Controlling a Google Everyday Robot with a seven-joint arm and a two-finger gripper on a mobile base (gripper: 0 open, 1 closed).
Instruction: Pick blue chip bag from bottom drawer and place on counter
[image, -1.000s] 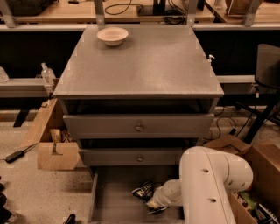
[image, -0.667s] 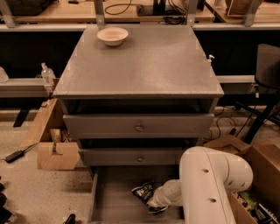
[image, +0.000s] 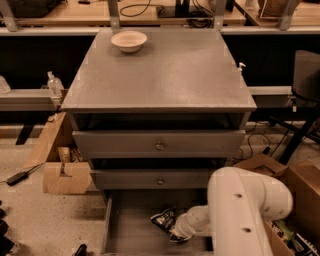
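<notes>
The blue chip bag (image: 162, 218) lies on the floor of the open bottom drawer (image: 127, 225), near its middle. It is dark and crinkled with light lettering. My gripper (image: 176, 233) reaches into the drawer from the right, at the bag's right side and touching it. The white arm (image: 245, 215) fills the lower right and hides the drawer's right part. The grey counter (image: 160, 70) is the cabinet's flat top above.
A pale bowl (image: 129, 40) sits at the counter's back left. Two knobbed drawers (image: 159, 145) are closed above the open one. Cardboard boxes stand on the floor at the left (image: 65, 175) and right (image: 300, 185). Wooden benches with cables run behind.
</notes>
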